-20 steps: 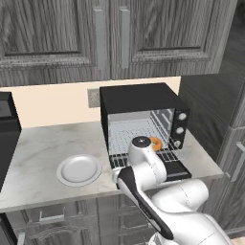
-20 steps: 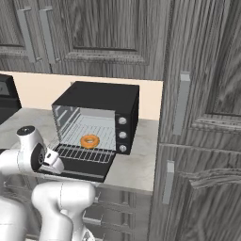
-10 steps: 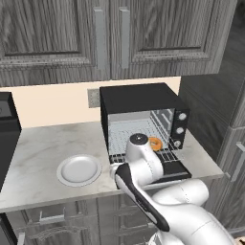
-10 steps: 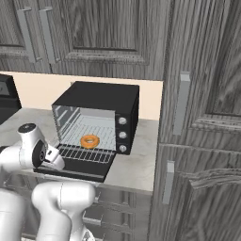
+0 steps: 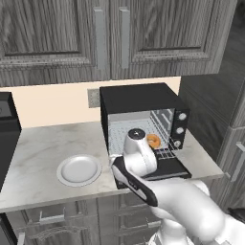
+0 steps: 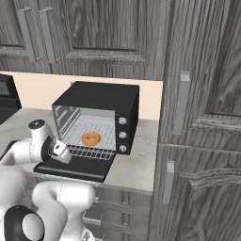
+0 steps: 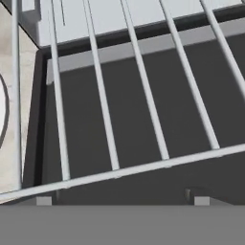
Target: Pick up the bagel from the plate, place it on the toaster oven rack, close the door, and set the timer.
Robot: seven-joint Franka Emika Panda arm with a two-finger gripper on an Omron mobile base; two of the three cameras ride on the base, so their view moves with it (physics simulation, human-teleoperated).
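Observation:
The orange-brown bagel (image 5: 153,140) (image 6: 91,138) lies on the toaster oven rack (image 6: 92,151) inside the black toaster oven (image 5: 139,99). The door (image 5: 164,168) (image 6: 77,168) hangs open and flat in front of it. My gripper (image 6: 65,155) (image 7: 122,202) hovers low over the front of the rack (image 7: 143,100) and the door (image 7: 143,129), in front of and to the left of the bagel. It is open, its tips stand far apart and nothing is between them. The white plate (image 5: 79,170) sits bare on the counter left of the oven.
The oven's knobs (image 5: 180,129) (image 6: 123,134) run down its right front panel. Grey wood-grain cabinets (image 5: 110,33) hang above, and a tall cabinet (image 6: 202,117) stands at the right. A black appliance (image 5: 7,124) is at the counter's left end.
The jaws have spread a little wider. The bagel stays where it lay on the rack, and the arm has clearly shifted.

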